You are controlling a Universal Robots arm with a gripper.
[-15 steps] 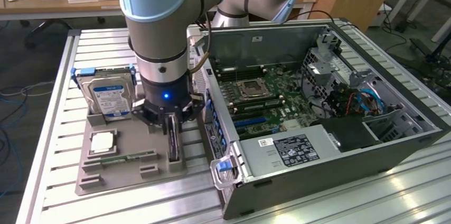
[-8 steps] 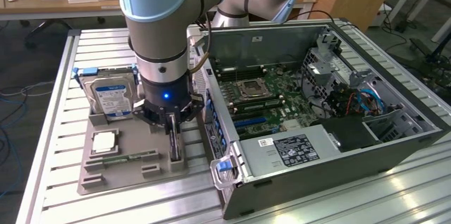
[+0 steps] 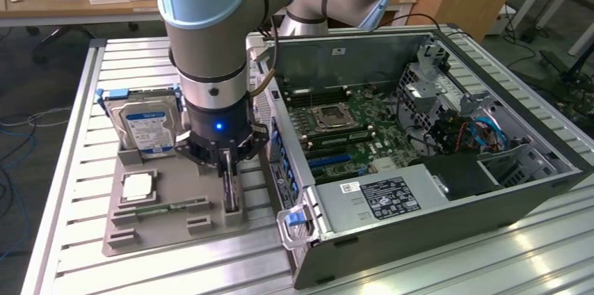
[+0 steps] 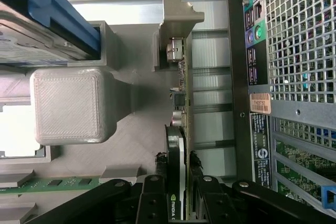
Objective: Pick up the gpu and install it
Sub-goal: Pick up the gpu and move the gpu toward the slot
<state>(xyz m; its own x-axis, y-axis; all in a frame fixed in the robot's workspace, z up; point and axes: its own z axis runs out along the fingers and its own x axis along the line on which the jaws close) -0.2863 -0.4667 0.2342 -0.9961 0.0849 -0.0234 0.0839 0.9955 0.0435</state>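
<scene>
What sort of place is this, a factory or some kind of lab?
Most likely a robotics lab or workshop. A robot arm works over a slotted metal table, its gripper closed on a graphics card beside an open computer case, and a cluttered desk stands behind.

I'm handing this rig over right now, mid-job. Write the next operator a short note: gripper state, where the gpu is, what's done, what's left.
Gripper: down over the gray fixture tray, fingers closed on the two faces of the gpu.
Gpu: standing on edge in its holder on the tray, close beside the open computer case; not lifted out.
Done: approach and grip.
Left: lift the card from the holder, bring it into the case and seat it on the motherboard.
Also on the tray: hard drive and memory stick, both in their places.
</scene>
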